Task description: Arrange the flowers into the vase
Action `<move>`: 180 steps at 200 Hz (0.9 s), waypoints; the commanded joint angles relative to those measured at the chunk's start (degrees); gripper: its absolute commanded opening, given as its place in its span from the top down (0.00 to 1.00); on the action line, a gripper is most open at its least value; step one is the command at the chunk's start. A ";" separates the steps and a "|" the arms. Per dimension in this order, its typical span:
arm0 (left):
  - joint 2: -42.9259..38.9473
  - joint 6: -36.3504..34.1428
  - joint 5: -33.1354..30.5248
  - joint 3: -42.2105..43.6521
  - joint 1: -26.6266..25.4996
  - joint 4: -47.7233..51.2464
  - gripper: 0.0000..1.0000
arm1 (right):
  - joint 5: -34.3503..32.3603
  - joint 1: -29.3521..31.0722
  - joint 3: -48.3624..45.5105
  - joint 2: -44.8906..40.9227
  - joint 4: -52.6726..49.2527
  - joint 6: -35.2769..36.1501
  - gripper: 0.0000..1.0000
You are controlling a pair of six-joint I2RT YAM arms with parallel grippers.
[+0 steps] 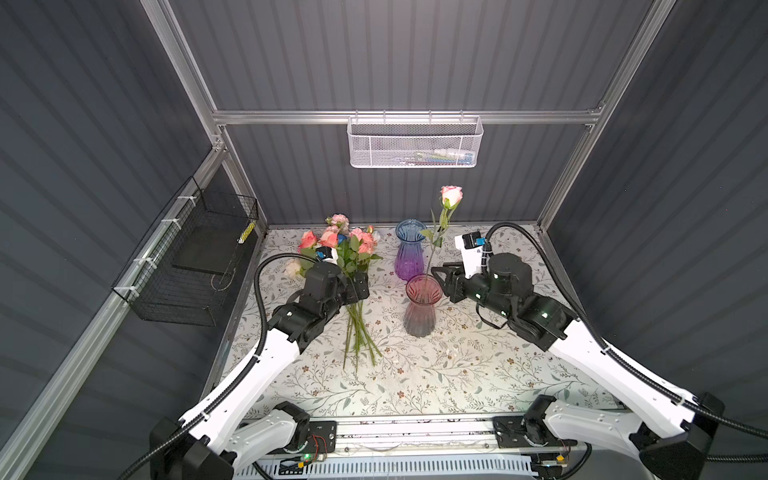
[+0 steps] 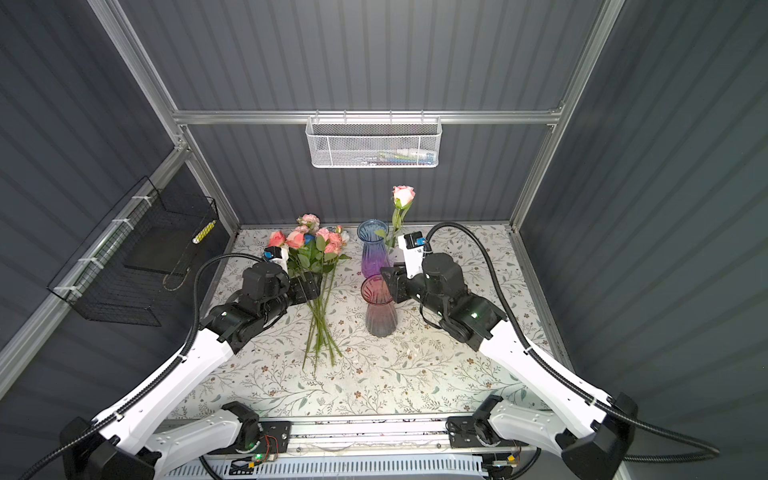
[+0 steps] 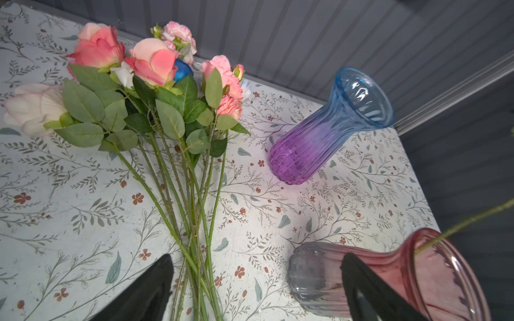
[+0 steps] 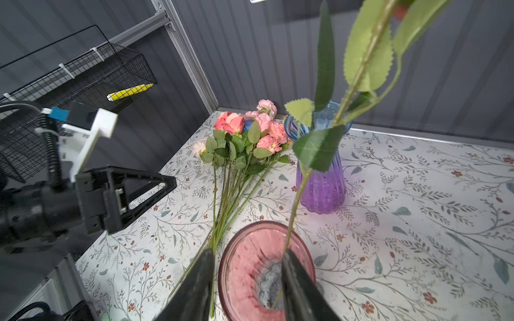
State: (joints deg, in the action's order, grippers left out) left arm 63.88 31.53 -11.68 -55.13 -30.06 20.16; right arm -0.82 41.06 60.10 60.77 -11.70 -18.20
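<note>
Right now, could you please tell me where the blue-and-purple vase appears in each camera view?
Top view: the blue-and-purple vase stands mid-table, behind the pink vase.
Top view: mid-table, again behind the pink vase.
Left wrist: beyond the pink vase, beside the lying flowers; vase at.
Right wrist: beyond the pink vase, partly behind the standing rose's leaves; vase at.
Shared landmark: the pink vase.

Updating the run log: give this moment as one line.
pink rose stem in pink-grey ribbed glass vase | right gripper open | left gripper open over flower bunch
</note>
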 commanded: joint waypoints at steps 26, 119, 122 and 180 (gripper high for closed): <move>13.32 -3.48 -7.36 -8.98 0.13 7.57 0.17 | -4.54 0.25 -7.84 -8.35 -2.66 -3.08 0.57; 33.54 -7.13 0.02 -17.58 11.16 3.38 0.56 | -5.30 0.07 -15.23 -11.96 0.26 -6.38 0.60; 34.12 -7.36 0.46 -17.97 11.55 3.12 0.57 | -5.21 0.10 -15.42 -11.92 0.40 -6.60 0.60; 44.52 -9.55 5.76 -25.36 13.19 2.23 0.70 | -4.79 -0.01 -17.98 -11.54 1.78 -7.43 0.60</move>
State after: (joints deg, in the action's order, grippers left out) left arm 105.60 23.92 -9.39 -77.58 -16.67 22.61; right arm -5.82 41.04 43.05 49.28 -11.55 -24.88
